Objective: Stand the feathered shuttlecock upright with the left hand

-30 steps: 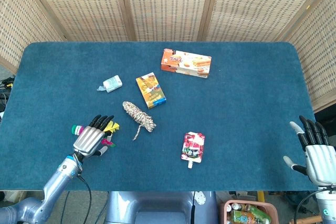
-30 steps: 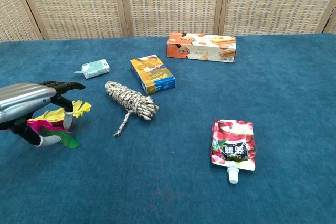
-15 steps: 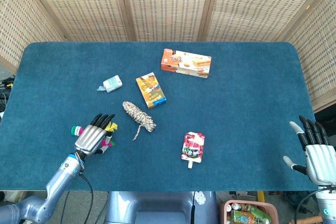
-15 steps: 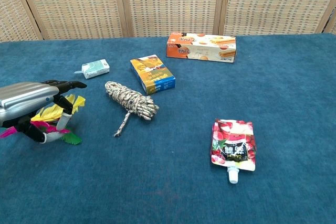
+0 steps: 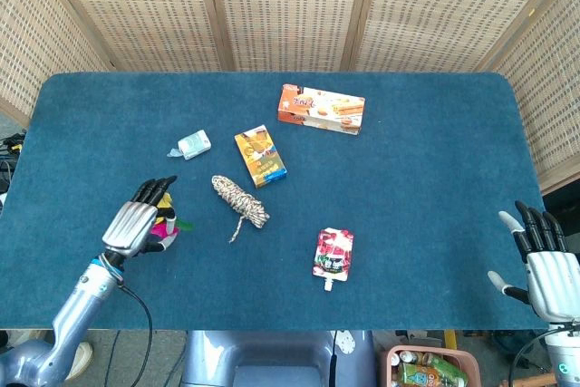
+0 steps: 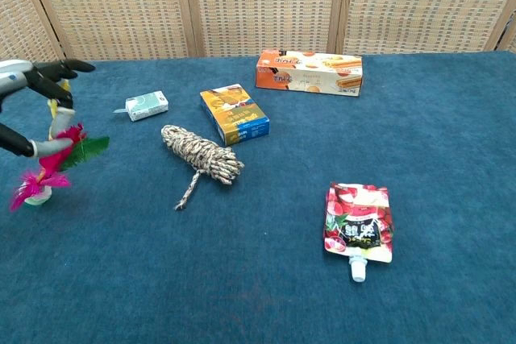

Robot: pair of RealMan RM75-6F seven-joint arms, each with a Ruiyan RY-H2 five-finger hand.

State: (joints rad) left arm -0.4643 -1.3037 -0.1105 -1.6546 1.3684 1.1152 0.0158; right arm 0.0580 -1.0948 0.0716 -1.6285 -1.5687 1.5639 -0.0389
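The feathered shuttlecock (image 6: pixel 55 159) has pink, green and yellow feathers and a pale round base. In the chest view its base touches the blue table (image 6: pixel 266 296) at the far left, with the feathers rising tilted to the right. My left hand (image 6: pixel 20 78) is raised over it; the thumb and fingers pinch the upper feathers. From the head view the left hand (image 5: pixel 131 224) covers most of the shuttlecock (image 5: pixel 169 223). My right hand (image 5: pixel 546 269) hangs open past the table's right front corner, holding nothing.
A coiled rope (image 6: pixel 201 155) lies just right of the shuttlecock. Behind it are a small tissue pack (image 6: pixel 147 105), an orange-and-blue box (image 6: pixel 235 113) and a long snack box (image 6: pixel 310 72). A red spouted pouch (image 6: pixel 358 223) lies front right.
My left hand has risen and moved left and back, lifting the feathers. The shuttlecock went from lying flat under the hand to standing tilted on its base. The right hand has not moved.
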